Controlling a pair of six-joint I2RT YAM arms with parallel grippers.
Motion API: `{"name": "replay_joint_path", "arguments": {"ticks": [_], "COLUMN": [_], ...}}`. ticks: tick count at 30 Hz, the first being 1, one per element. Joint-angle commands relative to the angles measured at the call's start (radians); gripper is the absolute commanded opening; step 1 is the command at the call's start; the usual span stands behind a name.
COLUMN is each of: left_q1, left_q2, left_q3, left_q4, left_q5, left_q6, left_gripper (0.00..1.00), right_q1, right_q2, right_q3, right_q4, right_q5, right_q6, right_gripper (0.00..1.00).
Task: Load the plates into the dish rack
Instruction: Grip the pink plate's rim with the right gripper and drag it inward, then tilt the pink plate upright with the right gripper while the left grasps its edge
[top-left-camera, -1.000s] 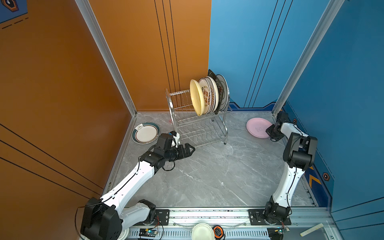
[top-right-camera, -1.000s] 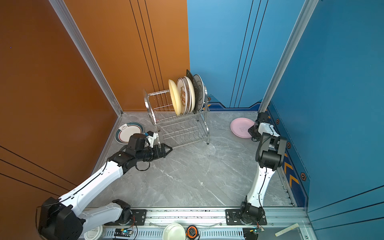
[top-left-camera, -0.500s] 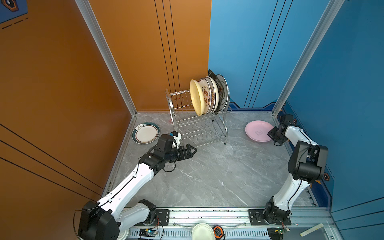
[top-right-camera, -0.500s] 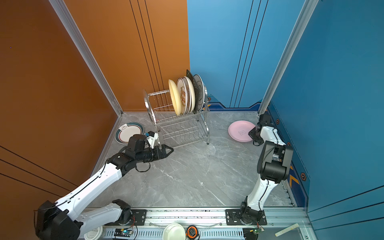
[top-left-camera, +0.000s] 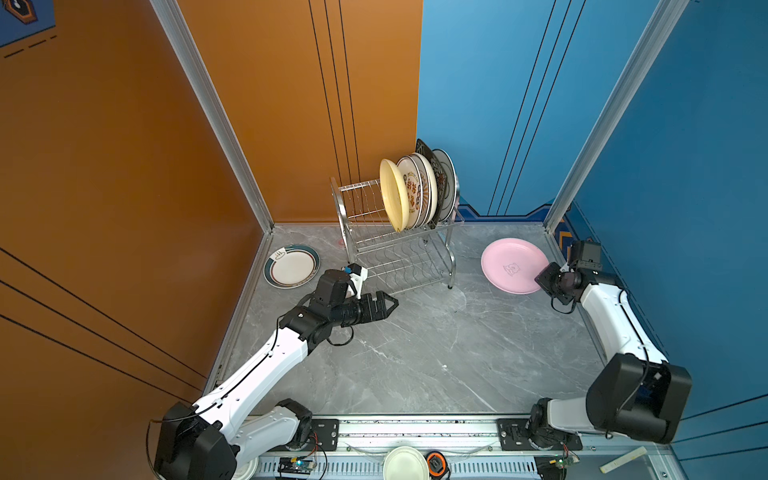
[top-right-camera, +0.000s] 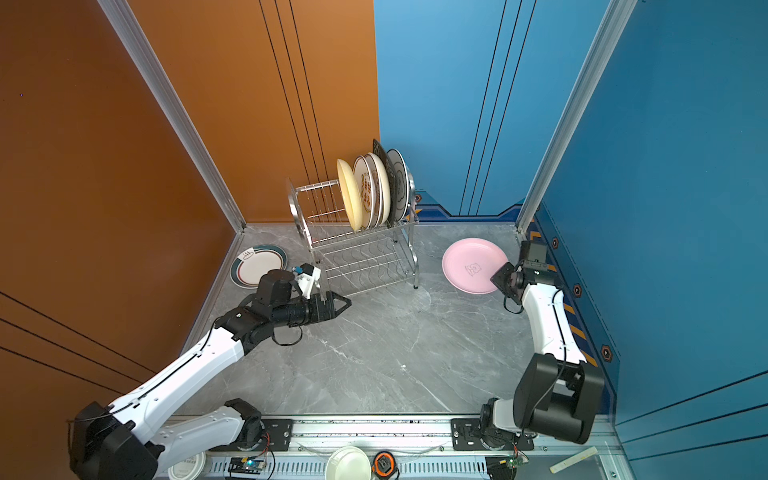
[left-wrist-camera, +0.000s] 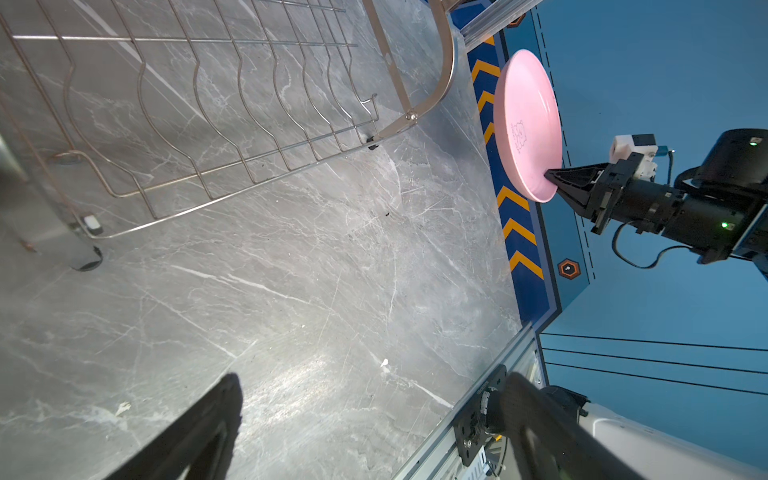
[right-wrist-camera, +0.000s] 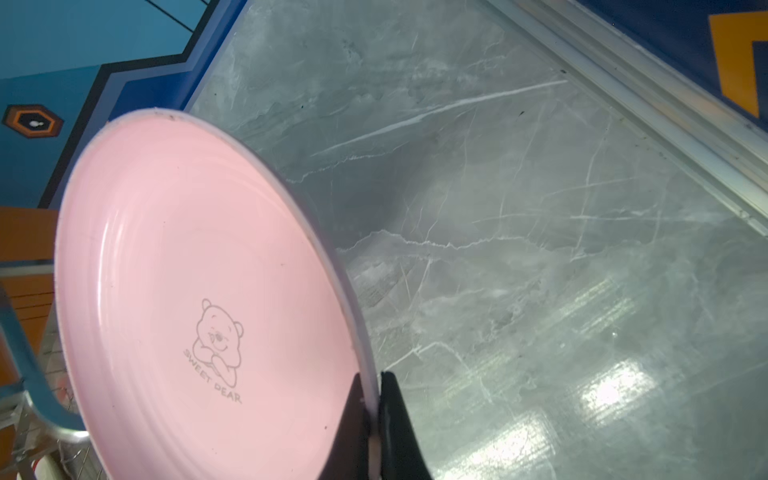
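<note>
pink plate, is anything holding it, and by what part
The right end effector is shut on the pink plate, pinching its rim. The left end effector is open and holds nothing.

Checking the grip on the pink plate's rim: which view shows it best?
The right wrist view: the right gripper pinches the pink plate by its rim, up close. The left wrist view shows the pinch side-on, farther off. In both top views the contact is too small to judge.
</note>
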Motion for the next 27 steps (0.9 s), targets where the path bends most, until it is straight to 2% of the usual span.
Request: {"name": "replay_joint_path", "arguments": {"ticks": [1,7,12,21,27], "left_q1": [-0.009,-0.007,-0.005,0.006,0.015], "left_q2": [0.007,0.03,0.046,0.053,0.041], "left_q3": [-0.009,-0.003,-0.012,-0.047,-0.065], "left_q4": [0.032,0.073,0.173,0.323,0.341], "left_q5": [0.056,0.114,0.176,0.24,0.243], "left_q6": [-0.008,-0.014,-0.044,-0.12,-0.141], "left_gripper": [0.98,0.98,0.98,0.98,1.0], "right_q1": [0.034,0.148,0.309,0.614,0.773], "right_q2": [-0.108,-0.275,-0.363,-0.331,-0.287], "right_q3": [-0.043,-0.087,-0.101,-0.057,-0.022], "right_q4": [-0.052,-0.111,-0.143,-0.137,-0.081], "right_q5": [-0.034,-0.038,0.004,0.091,0.115], "right_q6": [-0.012,-0.01,0.02,0.089,0.089], "right_gripper": [0.0,0.0,0.0,0.0,0.0]}}
